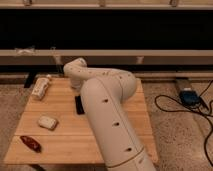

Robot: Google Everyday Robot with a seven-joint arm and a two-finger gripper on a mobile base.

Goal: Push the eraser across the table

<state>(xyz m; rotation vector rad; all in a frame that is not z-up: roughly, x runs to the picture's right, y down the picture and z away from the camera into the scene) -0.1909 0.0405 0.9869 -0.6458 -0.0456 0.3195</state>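
Spread well apart over the left of the table (65, 142): a dark red oblong thing (31, 143) in front, a whitish block (47, 122), a pale bottle (41, 87) at the far corner, none touching the eraser (79, 105). Flat near the table's middle, just beside the white arm (107, 115), with the tool (76, 87) just behind its far end, probably for a push forward; impossible to tell whether open or closed. Rightmost, on the floor, a blue box (190, 96) and cables.

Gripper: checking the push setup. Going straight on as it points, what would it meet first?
Probably the eraser, just below the gripper, which points down over the table's far middle; depth is unclear, so it might touch bare wood beside it first.
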